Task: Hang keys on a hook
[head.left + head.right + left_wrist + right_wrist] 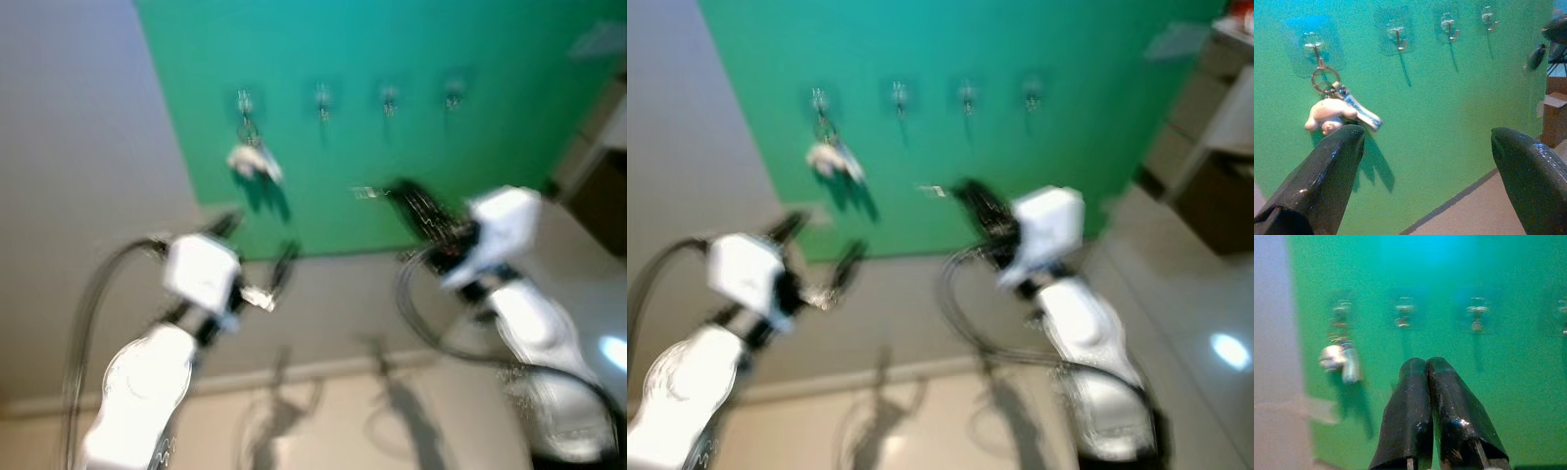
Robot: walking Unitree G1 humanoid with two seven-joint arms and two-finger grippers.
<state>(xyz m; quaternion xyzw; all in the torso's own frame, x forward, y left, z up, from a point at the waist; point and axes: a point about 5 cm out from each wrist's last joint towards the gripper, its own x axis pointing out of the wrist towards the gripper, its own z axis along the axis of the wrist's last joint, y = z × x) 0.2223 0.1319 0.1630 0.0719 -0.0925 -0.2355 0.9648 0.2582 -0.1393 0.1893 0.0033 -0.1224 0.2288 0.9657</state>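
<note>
Keys already on the first hook, both my grippers off them

My left gripper (1425, 161) has its fingers (1327, 181) spread wide with nothing between them, pointing at the green wall (1440, 107) a little below the keys (1334, 110). My right gripper (1427, 396) has its fingers pressed flat together, grasping nothing, held up in front of the same wall. The keys hang by their ring from the leftmost hook (1316, 51) of four, a pale charm and a small tag dangling under the ring, touching neither gripper. The other three hooks (1398, 41) are bare. I judge the left gripper still on its way to the keys, open to take them. What I'd want next is a clean approach: bring both arms closer to the wall, the left gripper to the keys, since the head views are blurred and I'd trust the wrist cameras for clearance.
</note>
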